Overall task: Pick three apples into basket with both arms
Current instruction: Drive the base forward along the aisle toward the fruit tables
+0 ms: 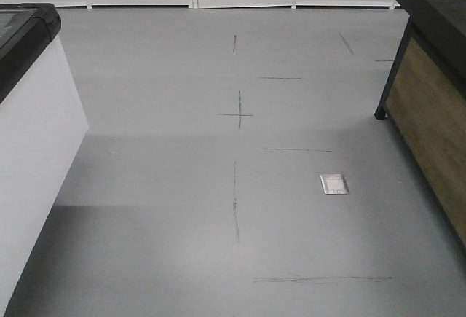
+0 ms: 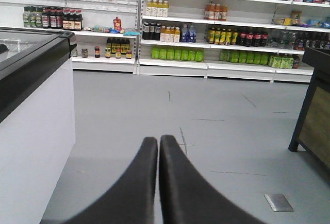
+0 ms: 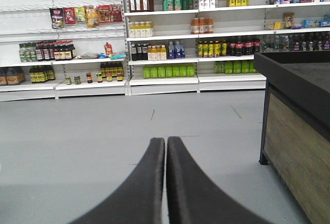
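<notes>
No apples and no basket show in any view; both are out of view. My left gripper (image 2: 158, 139) is shut, its two black fingers pressed together with nothing between them, pointing along the grey shop floor. My right gripper (image 3: 165, 140) is likewise shut and holds nothing, aimed down the aisle. Neither arm appears in the front view.
A white chest freezer (image 1: 33, 135) with a black rim stands at the left. A black-framed wooden display stand (image 1: 429, 106) stands at the right. Stocked shelves (image 3: 160, 54) of bottles line the far wall. A metal floor plate (image 1: 334, 184) lies in the grey floor.
</notes>
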